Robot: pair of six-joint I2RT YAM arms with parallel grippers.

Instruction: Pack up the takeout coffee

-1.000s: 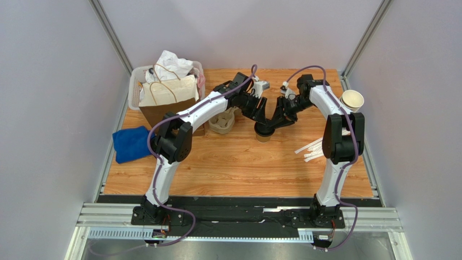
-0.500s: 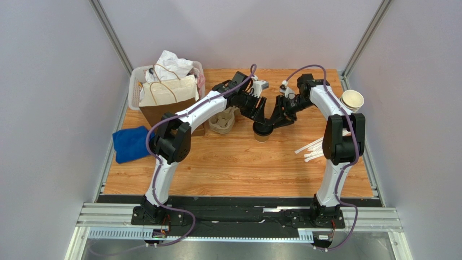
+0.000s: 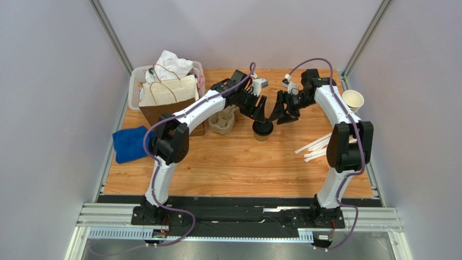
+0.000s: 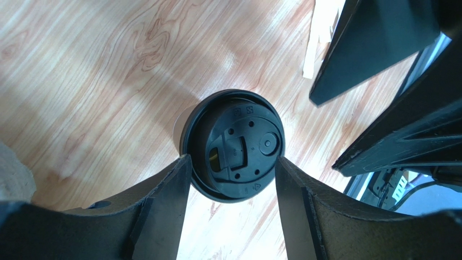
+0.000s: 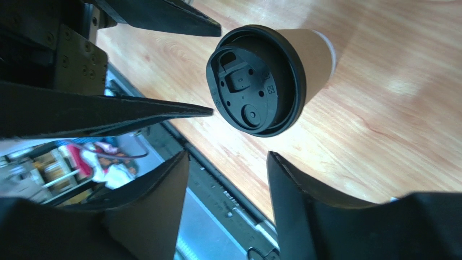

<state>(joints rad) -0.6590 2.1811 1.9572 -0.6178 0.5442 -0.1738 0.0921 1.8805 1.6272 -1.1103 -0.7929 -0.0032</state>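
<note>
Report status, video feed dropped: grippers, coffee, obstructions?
Left gripper open, fingers flanking small tan paper cup with round black plastic lid, upright on wooden table. Right gripper open, clear of it. Tan pulp cup carrier between it and brown paper bag.

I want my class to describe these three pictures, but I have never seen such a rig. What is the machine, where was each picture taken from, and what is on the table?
The machine is a left arm and a right arm, bolted to a table, each ending in a two-finger gripper. The wide picture looks down from above; the two others come from cameras on the wrists. Mid-table stands a coffee cup with a black lid. The left gripper is open close above it, the right gripper open beside it. Nothing is held. Also there: a paper bag, a basket, a cup tray, a blue cloth, pale sticks and a stack of lidless cups.
</note>
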